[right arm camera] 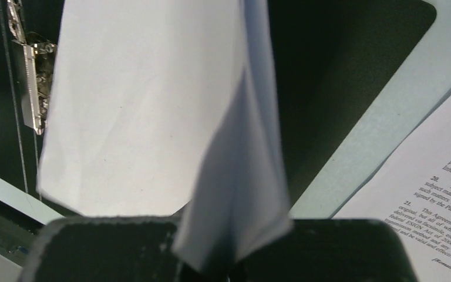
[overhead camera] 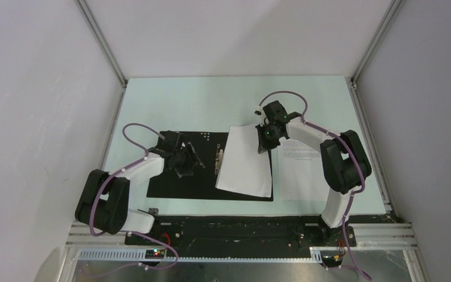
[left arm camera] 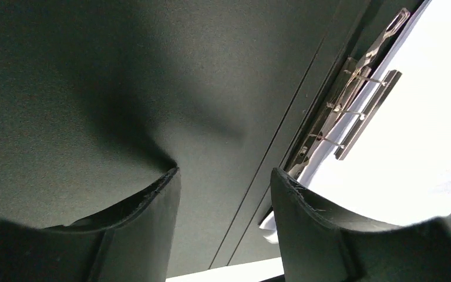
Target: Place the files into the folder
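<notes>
The folder (overhead camera: 176,188) lies open on the table with its black inside up and its metal clip (overhead camera: 220,158) near the spine. My left gripper (overhead camera: 185,160) stands open low over the folder's left half (left arm camera: 94,88), nothing between its fingers (left arm camera: 164,200); the clip (left arm camera: 352,100) shows to its right. My right gripper (overhead camera: 268,134) is shut on the far corner of a plain white file (overhead camera: 243,164), which slopes down over the folder's right half. In the right wrist view this file (right arm camera: 141,106) hangs creased from the gripper (right arm camera: 229,258). A second file (overhead camera: 296,170) with printed text (right arm camera: 434,194) lies flat right of the folder.
The pale green table top (overhead camera: 211,106) is boxed in by white walls at the back and both sides. A metal rail (overhead camera: 241,226) with the arm bases runs along the near edge. The right arm's elbow (overhead camera: 343,161) hangs over the printed file.
</notes>
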You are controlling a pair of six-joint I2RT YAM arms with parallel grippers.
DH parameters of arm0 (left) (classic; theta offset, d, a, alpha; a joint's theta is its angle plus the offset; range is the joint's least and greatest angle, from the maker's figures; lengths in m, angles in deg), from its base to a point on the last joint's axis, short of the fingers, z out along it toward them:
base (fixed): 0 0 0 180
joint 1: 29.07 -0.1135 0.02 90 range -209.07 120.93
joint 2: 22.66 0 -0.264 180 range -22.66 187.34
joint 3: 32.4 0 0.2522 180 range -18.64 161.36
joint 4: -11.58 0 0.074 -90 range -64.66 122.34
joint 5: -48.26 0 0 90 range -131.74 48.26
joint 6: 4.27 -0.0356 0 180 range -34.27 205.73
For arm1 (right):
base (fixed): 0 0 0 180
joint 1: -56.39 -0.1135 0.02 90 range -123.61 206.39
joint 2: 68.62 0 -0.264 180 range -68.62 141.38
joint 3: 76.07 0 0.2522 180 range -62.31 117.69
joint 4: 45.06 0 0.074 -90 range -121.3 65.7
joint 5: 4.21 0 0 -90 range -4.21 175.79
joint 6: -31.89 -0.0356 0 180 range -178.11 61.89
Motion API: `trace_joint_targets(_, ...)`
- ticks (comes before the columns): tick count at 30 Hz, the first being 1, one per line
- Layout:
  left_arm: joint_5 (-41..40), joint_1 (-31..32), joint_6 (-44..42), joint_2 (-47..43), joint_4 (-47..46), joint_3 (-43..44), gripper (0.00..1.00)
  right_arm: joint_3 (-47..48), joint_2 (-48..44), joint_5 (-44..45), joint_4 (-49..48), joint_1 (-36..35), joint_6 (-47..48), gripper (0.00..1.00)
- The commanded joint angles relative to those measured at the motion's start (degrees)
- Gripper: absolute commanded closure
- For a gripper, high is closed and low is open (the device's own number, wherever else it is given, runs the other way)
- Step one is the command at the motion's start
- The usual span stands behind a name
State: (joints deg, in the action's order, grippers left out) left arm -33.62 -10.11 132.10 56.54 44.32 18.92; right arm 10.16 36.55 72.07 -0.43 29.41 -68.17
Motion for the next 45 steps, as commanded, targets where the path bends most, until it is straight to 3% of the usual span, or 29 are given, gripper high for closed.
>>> trace_joint_targets(1, 2.33, -1.75, 3.42, 0.37, -4.57, -1.21, 0.38, -0.56, -1.44, -1.03, -2.03, 0.69, 1.89, 1.00)
trace_joint_targets(45, 3.20, -2.70, 4.87, 3.63, -6.21, -2.18, 0.40, -1.19, -0.87, -4.83, -0.50, -2.52, 5.95, 1.00)
